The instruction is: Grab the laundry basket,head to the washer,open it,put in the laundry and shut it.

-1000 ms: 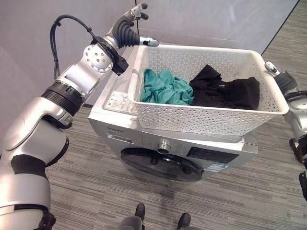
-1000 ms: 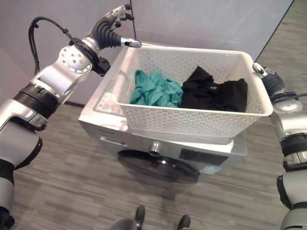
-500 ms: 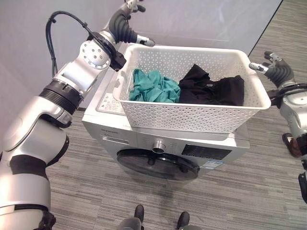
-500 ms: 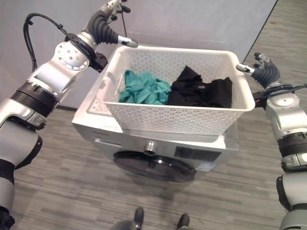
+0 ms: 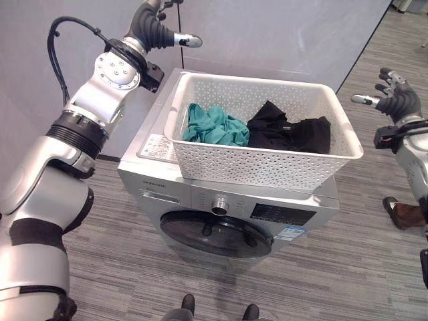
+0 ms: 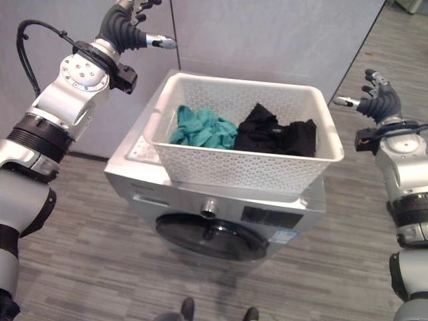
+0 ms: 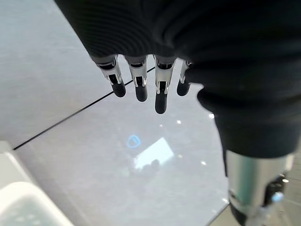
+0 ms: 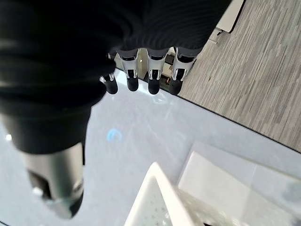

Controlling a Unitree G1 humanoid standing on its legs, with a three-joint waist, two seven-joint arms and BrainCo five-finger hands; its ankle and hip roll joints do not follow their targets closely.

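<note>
White perforated basket (image 5: 267, 160) on top of the washer (image 5: 221, 207), holding a teal garment (image 5: 212, 126) and black clothes (image 5: 287, 134) (soft, light, best pinched in bunches); left hand (image 5: 155, 30) and right hand (image 5: 394, 100) open, empty, clear of it.

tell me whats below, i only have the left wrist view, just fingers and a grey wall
Observer: The white laundry basket sits on top of the washer, free of both hands.
Operator: whats in it
Observer: A teal garment beside black clothes.
Operator: wheres my left hand then
Observer: The left hand is raised past the basket's far left corner, fingers relaxed; the right hand hangs open off the right side.
Operator: washer door
Observer: Shut.
</note>
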